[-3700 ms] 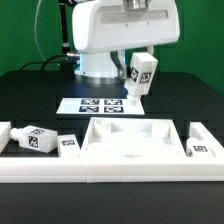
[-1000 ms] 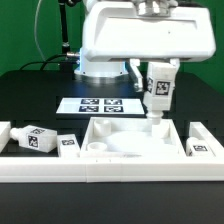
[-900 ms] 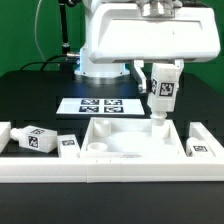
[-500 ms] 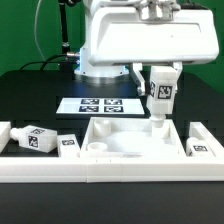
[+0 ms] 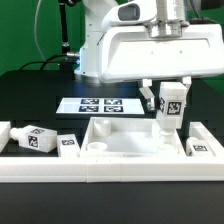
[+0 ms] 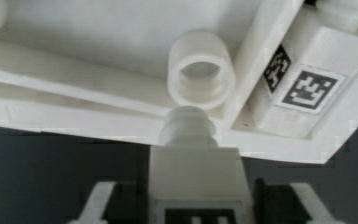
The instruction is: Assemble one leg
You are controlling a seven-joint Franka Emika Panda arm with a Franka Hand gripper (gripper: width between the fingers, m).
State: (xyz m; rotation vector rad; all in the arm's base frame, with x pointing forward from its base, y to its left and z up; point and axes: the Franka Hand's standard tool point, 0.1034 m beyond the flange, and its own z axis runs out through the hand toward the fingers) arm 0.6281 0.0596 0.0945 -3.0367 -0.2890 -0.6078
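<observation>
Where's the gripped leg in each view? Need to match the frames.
Exterior view: the leg hangs near upright in the gripper, toward the exterior view's right, its lower end over the tabletop's right side.
Wrist view: the leg is the central post pointing away from the camera toward a round socket in the tabletop.
Shared landmark: the loose tagged leg beside the tabletop.

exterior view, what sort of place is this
Probably a robotics lab bench: a white robot arm holds a tagged leg over a black table, with a marker board of tags and a green backdrop behind.
</observation>
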